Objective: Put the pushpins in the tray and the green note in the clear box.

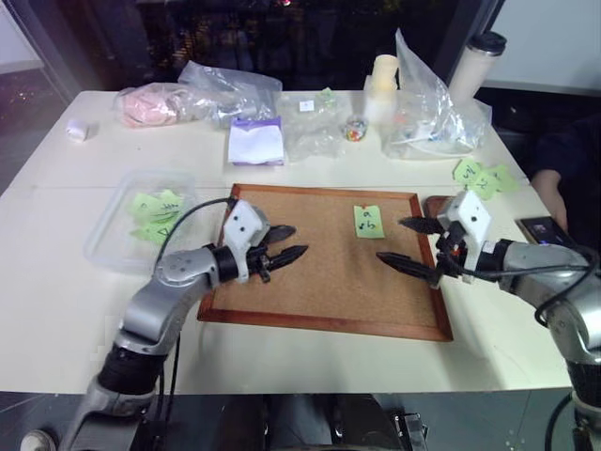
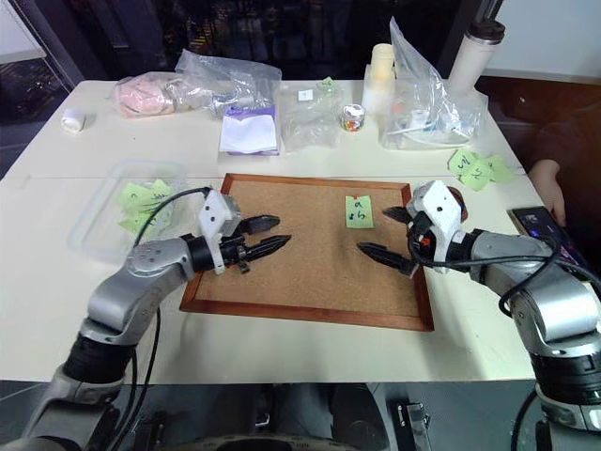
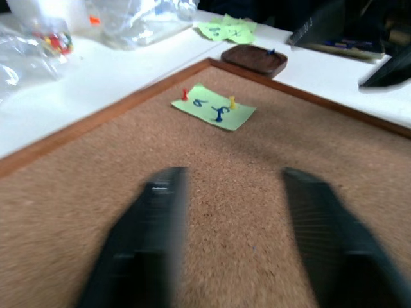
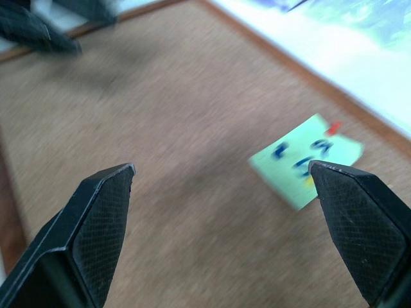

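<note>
Over the cork board (image 1: 319, 272), right claw (image 1: 406, 243) agape, empty

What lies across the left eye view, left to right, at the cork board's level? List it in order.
clear box → left tool → green note pinned on the cork board → right tool → dark phone at the table's right edge.

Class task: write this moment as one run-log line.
green note: pinned on cork board | pushpins: in note | left gripper: open | right gripper: open, empty
</note>
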